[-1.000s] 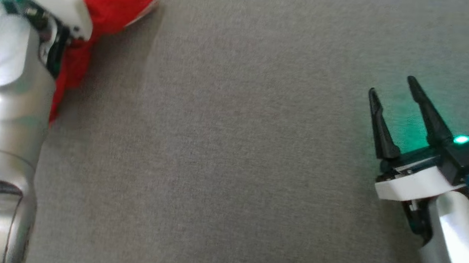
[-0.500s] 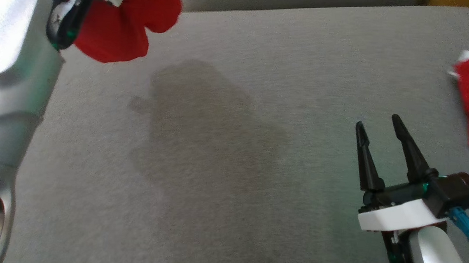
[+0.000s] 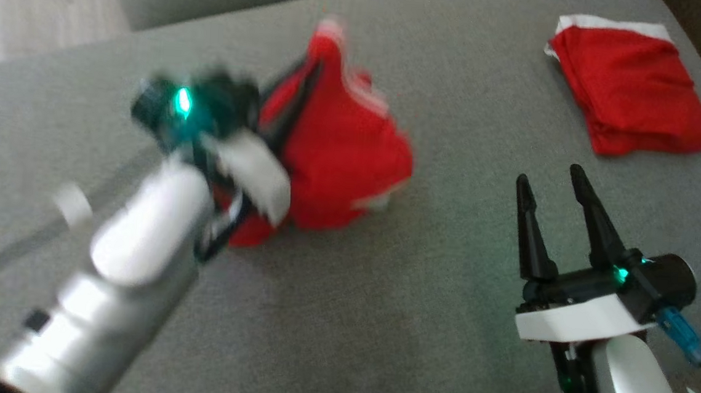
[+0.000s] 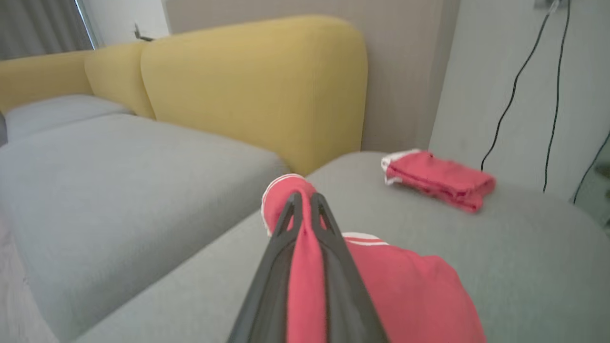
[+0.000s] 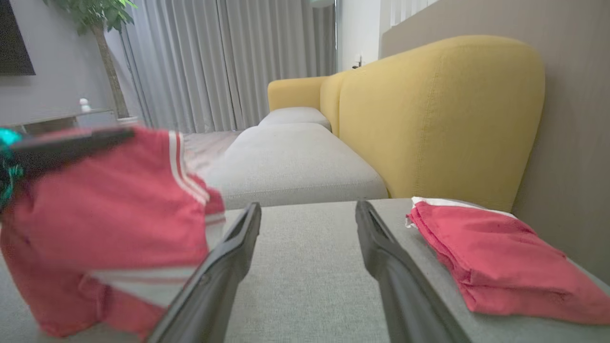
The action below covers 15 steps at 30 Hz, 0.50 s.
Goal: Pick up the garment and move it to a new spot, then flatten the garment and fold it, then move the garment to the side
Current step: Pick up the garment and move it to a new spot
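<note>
Left claw was clenched on the red garment, which hung bunched over the grey cushion, left of centre. Right claw stood released, empty, well apart. A folded red cloth lay at the far right corner.

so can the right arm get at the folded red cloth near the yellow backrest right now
Probably yes: the open right gripper is empty, and bare grey fabric cushion lies between it and the folded red garment with white trim, with nothing in the way.
</note>
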Available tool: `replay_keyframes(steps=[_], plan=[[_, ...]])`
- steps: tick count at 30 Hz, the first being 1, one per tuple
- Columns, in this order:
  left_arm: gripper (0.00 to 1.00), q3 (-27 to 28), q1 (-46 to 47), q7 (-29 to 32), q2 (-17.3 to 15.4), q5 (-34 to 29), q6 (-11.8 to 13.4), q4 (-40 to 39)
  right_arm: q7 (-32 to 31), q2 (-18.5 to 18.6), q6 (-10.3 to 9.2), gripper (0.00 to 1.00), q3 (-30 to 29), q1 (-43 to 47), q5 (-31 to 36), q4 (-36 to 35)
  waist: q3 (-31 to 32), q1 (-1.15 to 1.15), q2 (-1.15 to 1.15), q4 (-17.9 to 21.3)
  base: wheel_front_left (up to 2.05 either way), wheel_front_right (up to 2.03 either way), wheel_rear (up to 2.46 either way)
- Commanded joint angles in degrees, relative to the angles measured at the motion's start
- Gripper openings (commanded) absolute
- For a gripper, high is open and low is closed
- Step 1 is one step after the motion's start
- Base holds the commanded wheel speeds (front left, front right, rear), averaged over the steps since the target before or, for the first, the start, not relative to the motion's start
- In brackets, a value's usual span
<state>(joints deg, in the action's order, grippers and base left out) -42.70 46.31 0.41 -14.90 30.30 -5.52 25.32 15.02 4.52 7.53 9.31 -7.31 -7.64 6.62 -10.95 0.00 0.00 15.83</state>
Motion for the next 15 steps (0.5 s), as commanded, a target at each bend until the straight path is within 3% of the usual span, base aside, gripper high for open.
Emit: replay_keyframes(steps=[1,4,6,7,10,15], plan=[[0.00,0.2,-0.3,-3.5,-1.3,-2.9,1.4,0.7,0.0,-0.6,-0.04,1.00,1.8,-2.3,-0.4,-1.6,-3.0,0.00,0.00,2.0,0.00,0.00,0.00],[0.00,-1.9,-4.8,-9.4,0.3,-5.5,4.0,6.0,0.0,-0.9,-0.04,1.00,2.4,-3.0,-0.4,-0.8,-4.3,0.00,0.00,2.4,0.00,0.00,0.00],[0.86,-2.1,-6.8,-12.5,1.4,-6.4,6.1,9.4,0.0,-1.1,-0.04,1.00,2.7,-3.4,-0.4,-0.2,-4.7,0.00,0.00,2.3,0.00,0.00,0.00],[1.00,-1.7,-7.7,-13.6,2.2,-6.4,7.2,10.6,0.0,-1.2,-0.04,1.00,2.9,-3.5,-0.4,0.1,-4.6,0.00,0.00,2.0,0.00,0.00,0.00],[1.00,0.5,-10.1,-15.2,4.3,-6.7,10.4,11.3,0.0,-1.3,-0.04,1.00,2.9,-3.3,-0.4,1.1,-3.5,0.00,0.00,0.4,0.00,0.00,0.00],[1.00,7.4,-16.0,-15.4,5.5,-9.2,14.9,2.0,0.0,-1.3,-0.04,1.00,2.6,-2.1,-0.6,2.8,-0.5,0.00,0.00,-2.6,0.00,0.00,0.00]])
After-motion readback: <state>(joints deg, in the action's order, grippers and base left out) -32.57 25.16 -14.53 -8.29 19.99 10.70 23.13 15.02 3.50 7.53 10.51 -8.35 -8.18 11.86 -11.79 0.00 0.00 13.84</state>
